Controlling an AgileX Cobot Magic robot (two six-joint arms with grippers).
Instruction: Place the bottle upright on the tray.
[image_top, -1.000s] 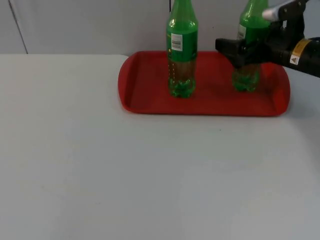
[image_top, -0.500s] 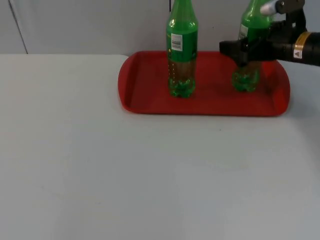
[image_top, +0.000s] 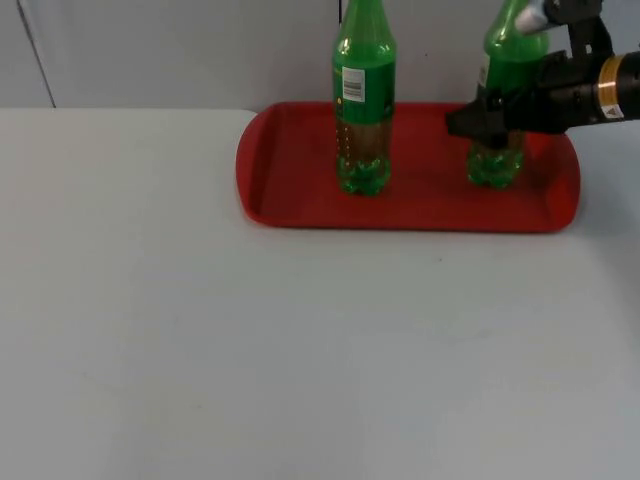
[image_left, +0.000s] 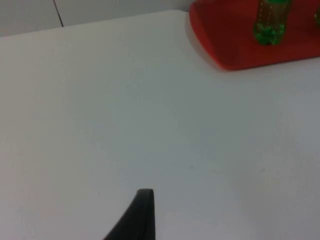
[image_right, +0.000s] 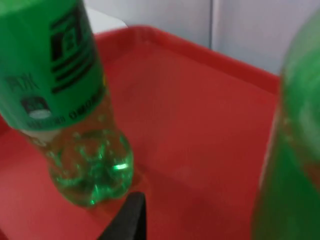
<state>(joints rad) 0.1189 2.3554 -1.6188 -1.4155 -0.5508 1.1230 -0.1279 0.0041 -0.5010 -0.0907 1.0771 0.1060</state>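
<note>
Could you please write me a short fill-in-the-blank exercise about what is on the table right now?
1. Both green bottles stand on a tray coloured ____.
2. The number of bottles on the tray is ____.
3. The gripper beside the right bottle belongs to the ____ arm.
4. The left bottle stands ____, not lying down.

Missing words: red; two; right; upright

Two upright bottles on the tray (image_top: 300, 205) at the table's (image_top: 300, 350) far edge: left bottle (image_top: 363, 100), right bottle (image_top: 497, 160).
</note>
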